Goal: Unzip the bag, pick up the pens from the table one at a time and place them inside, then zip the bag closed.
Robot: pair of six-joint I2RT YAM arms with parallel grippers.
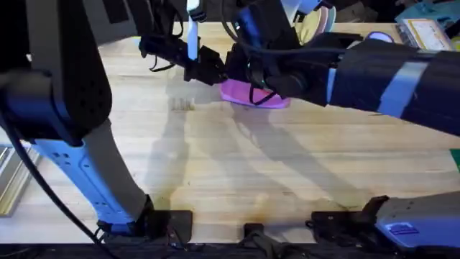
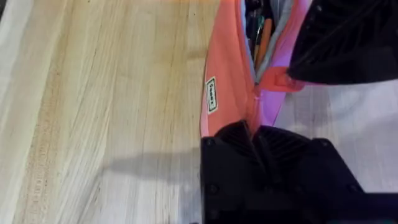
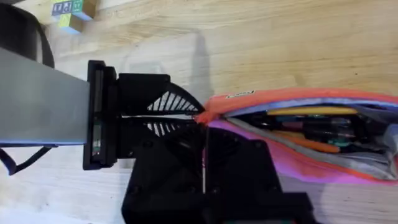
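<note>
Oblong pink fabric pouch (image 3: 298,140) on pale plank desk (image 1: 237,173), mouth gaping, pens (image 3: 311,127) inside. Left tool (image 3: 200,115) clamped on pouch end; right tool (image 2: 292,74) at zip, grip unclear. Zip runs away from left tool.

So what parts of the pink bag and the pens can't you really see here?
- Overhead: most of the bag is hidden under the two dark arms.
- Left wrist: the bag's far end is cut off by the picture's edge, and the left gripper covers the near end.
- Right wrist: how many pens are inside cannot be counted; they overlap in shadow.
- Right wrist: the zipper pull is hidden behind the right gripper.
</note>
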